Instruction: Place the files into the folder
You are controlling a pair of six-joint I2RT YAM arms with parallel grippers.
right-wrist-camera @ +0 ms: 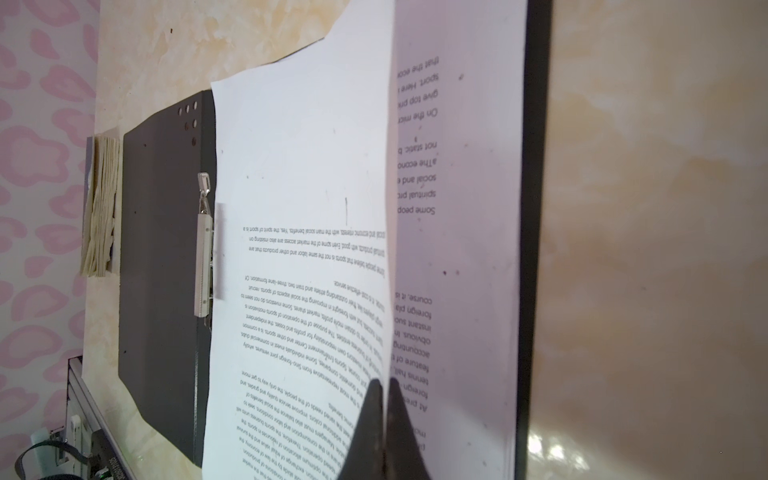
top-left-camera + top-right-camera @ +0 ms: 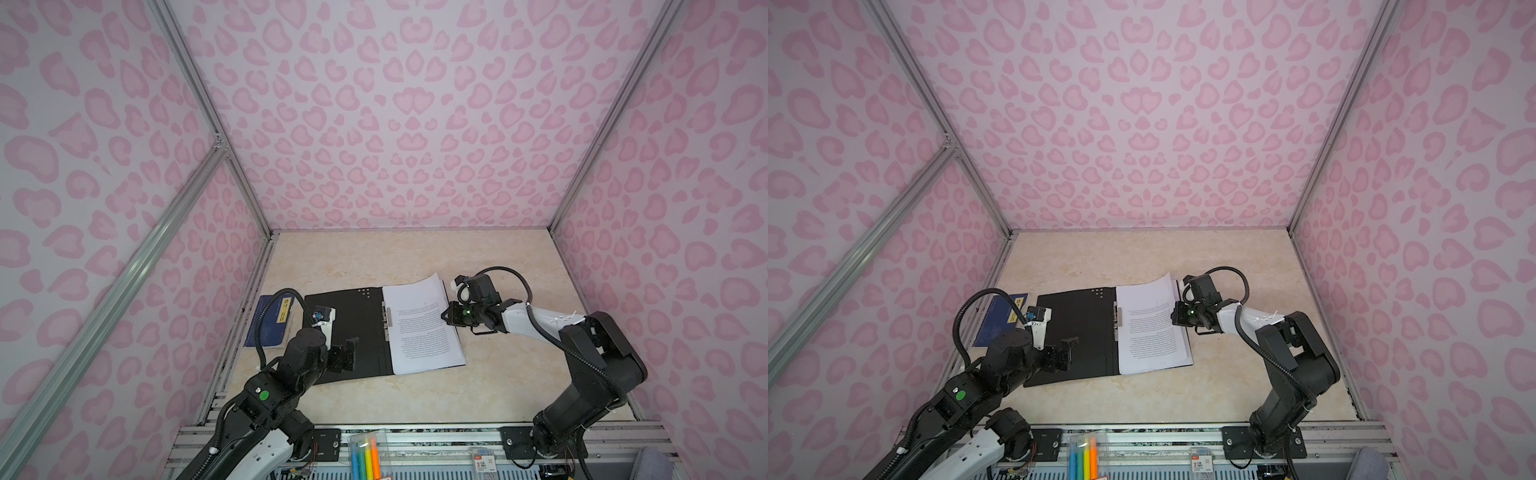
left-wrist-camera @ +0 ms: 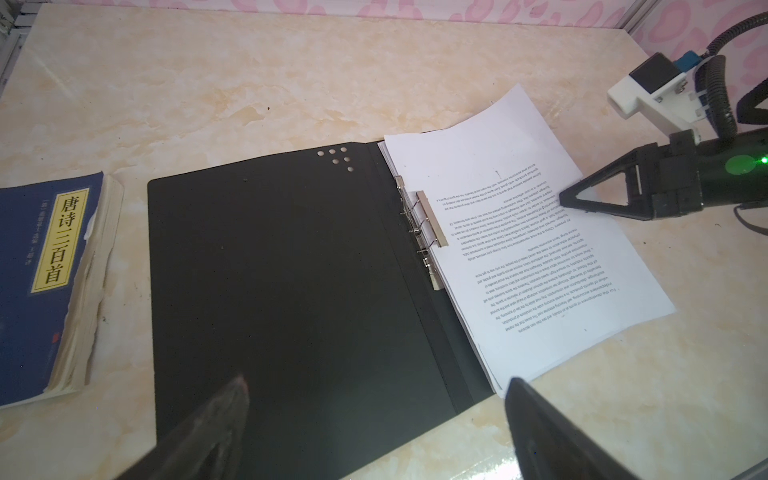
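Right wrist view showed my right gripper (image 1: 384, 388) pinched shut on the outer edge of the top sheet (image 1: 311, 187), holding it raised off the files (image 1: 457, 249) stacked on the right half of the open folder (image 3: 270, 270), beside the metal clip (image 3: 430, 220). My left gripper (image 3: 378, 384) hung wide open over the black left cover, holding nothing. Risk, as I judged it: pulling that one sheet could crease it or drag it off the stack, with nothing pinning the folder.
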